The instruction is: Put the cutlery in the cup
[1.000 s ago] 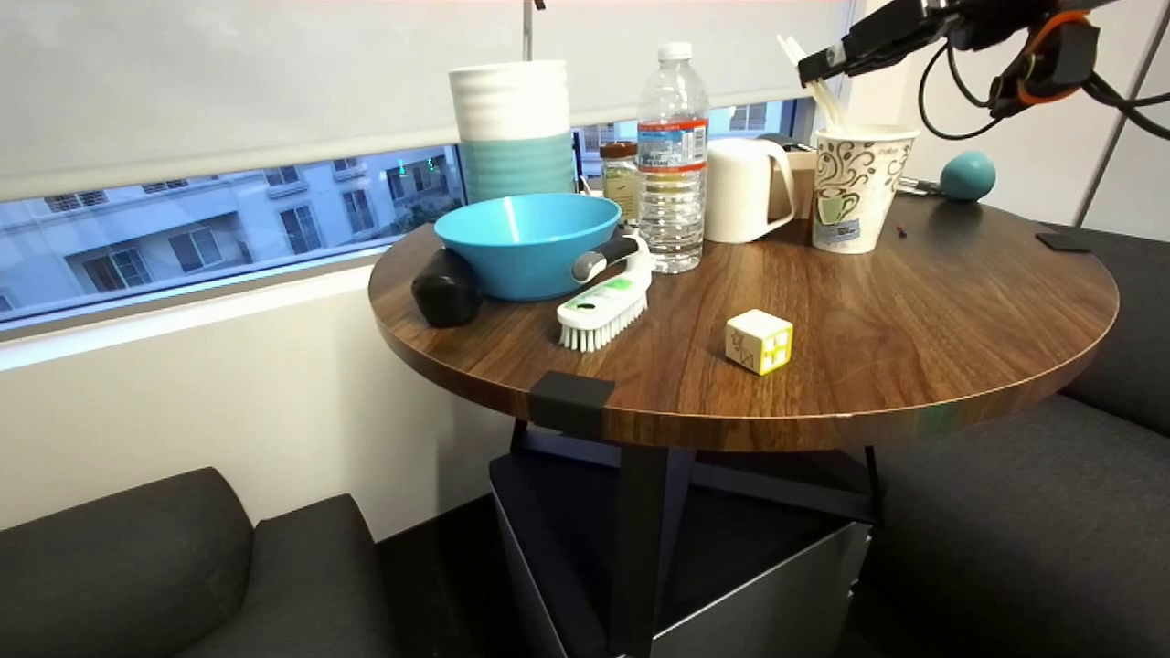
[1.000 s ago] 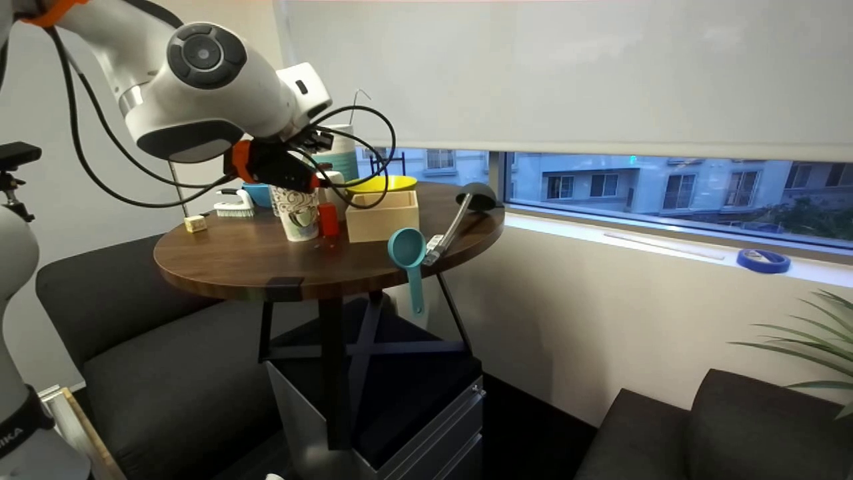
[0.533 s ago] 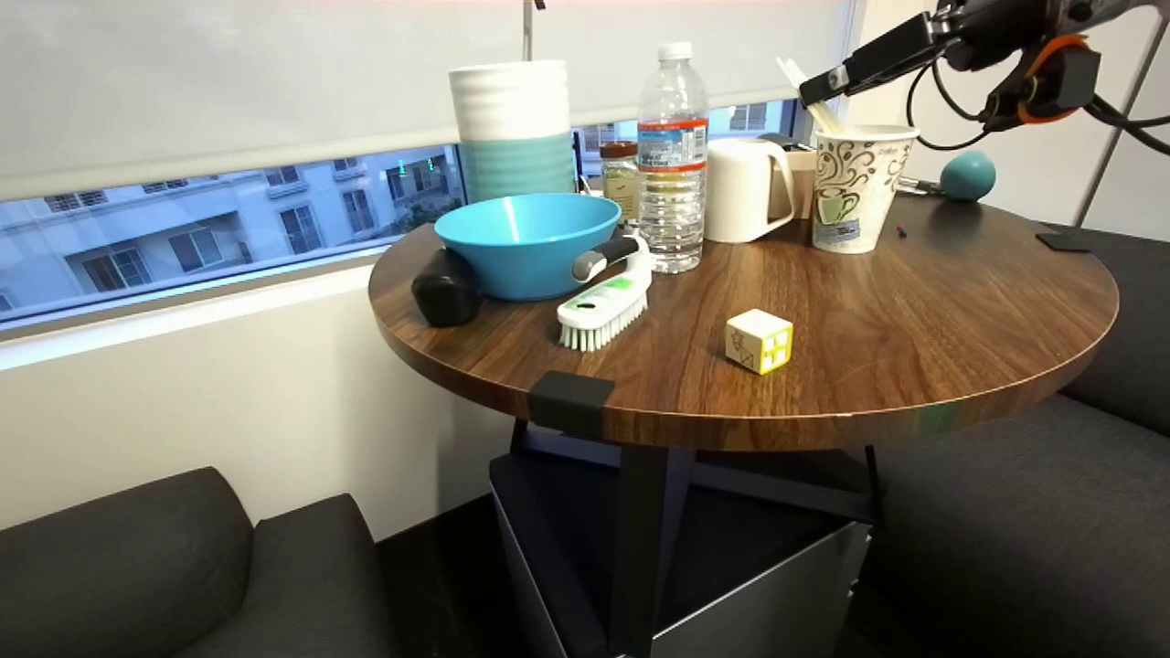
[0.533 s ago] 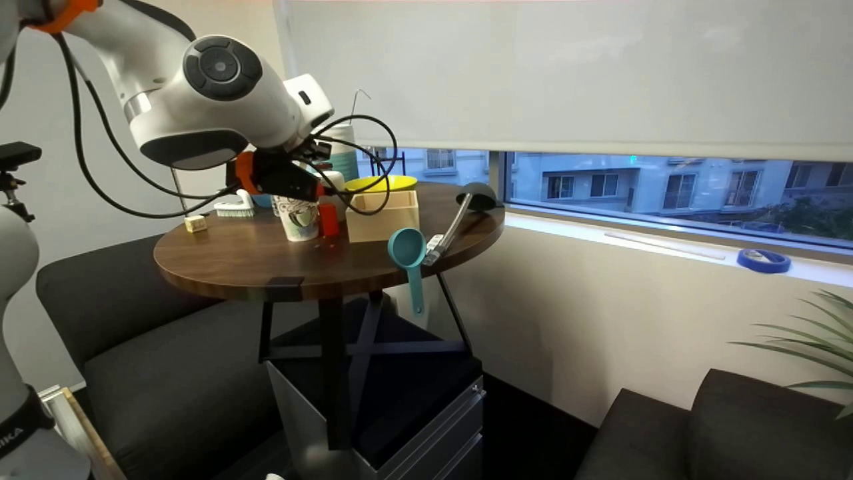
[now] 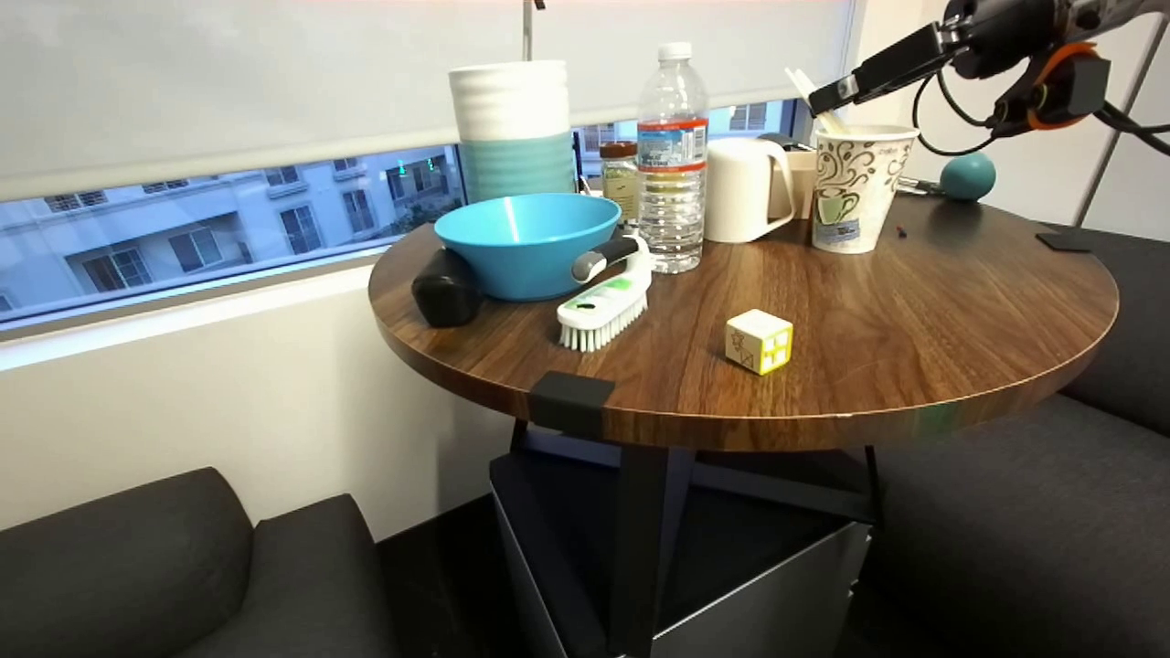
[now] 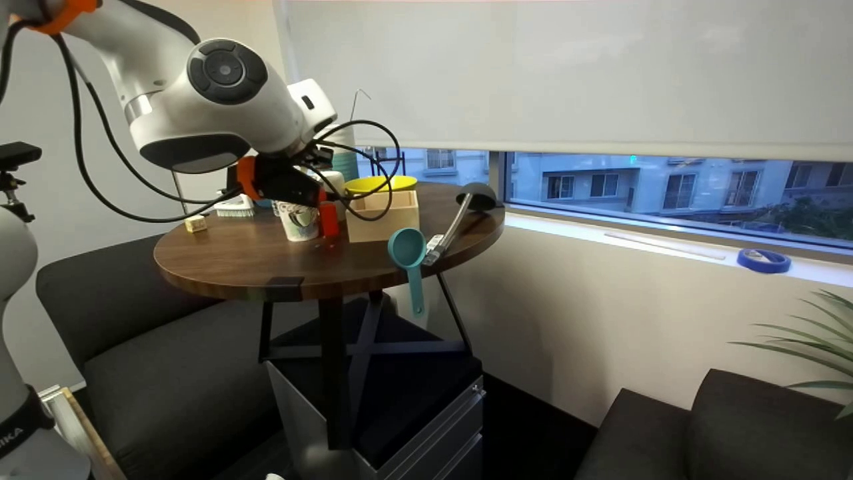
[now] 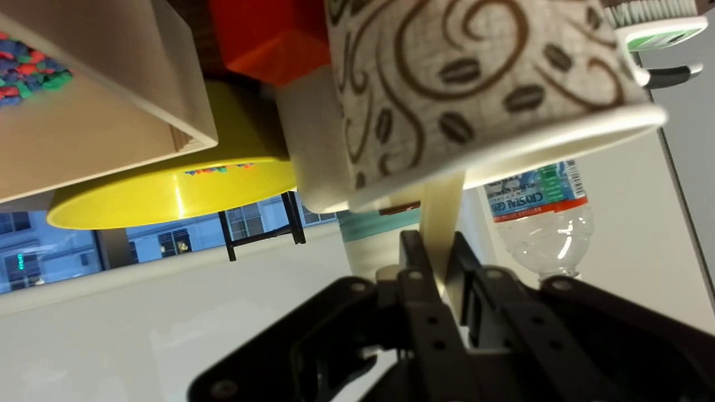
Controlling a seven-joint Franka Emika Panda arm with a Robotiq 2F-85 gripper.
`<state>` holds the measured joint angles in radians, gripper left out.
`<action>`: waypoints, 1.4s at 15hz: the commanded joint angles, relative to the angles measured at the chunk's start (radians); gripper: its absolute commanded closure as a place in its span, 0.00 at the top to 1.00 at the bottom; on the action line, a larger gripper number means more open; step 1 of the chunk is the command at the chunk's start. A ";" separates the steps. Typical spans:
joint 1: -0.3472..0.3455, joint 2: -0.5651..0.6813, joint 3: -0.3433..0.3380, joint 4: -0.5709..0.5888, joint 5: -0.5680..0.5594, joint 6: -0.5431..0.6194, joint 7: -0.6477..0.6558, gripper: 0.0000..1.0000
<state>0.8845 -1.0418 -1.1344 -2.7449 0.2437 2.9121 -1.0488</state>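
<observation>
Insertion looks to be the step in hand: the cutlery [image 7: 442, 206] leans, lower end inside the cup [image 5: 859, 194], upper right in an exterior view.
The gripper [image 7: 435, 241] (lower centre, wrist view) pinches it with nearly closed jaws; the next move likely calls for lowering, then release.

In an exterior view the air above the cup [image 5: 859, 196] is open on its right; the claw [image 7: 437, 241] and slanting cutlery [image 5: 802, 83] take up the left of the mouth; jug [image 5: 737, 192] and bottle [image 5: 674, 183] stand in a row farther left, obstructing that way in; right of the cup and toward the near edge the worktop [image 5: 969, 302] gives broad passage, the block [image 5: 759, 341] standing to its left; in an exterior view the red piece [image 6: 328, 220] and box [image 6: 383, 227] hem in the cup's right side; cables [image 6: 360, 122] loop out above.
</observation>
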 commanded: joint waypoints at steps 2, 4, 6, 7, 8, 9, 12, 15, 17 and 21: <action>-0.033 0.013 -0.006 0.000 0.005 -0.010 -0.013 0.03; -0.042 0.018 -0.007 0.000 0.005 -0.018 -0.009 0.03; -0.043 0.017 -0.006 0.000 0.005 -0.023 -0.010 0.03; -0.042 0.014 -0.006 0.000 0.005 -0.025 -0.011 0.03; -0.041 0.013 -0.005 0.000 0.005 -0.028 -0.011 0.06; -0.040 0.011 -0.005 0.000 0.004 -0.032 -0.012 0.16; -0.042 0.009 -0.003 0.000 0.003 -0.044 -0.013 0.43; -0.045 0.004 0.001 0.000 0.000 -0.050 -0.015 0.62; -0.052 -0.008 0.018 0.000 -0.001 -0.051 -0.012 0.77; -0.099 -0.034 0.112 0.001 -0.061 -0.102 0.043 1.00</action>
<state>0.8381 -1.0436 -1.0924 -2.7438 0.2436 2.8760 -1.0502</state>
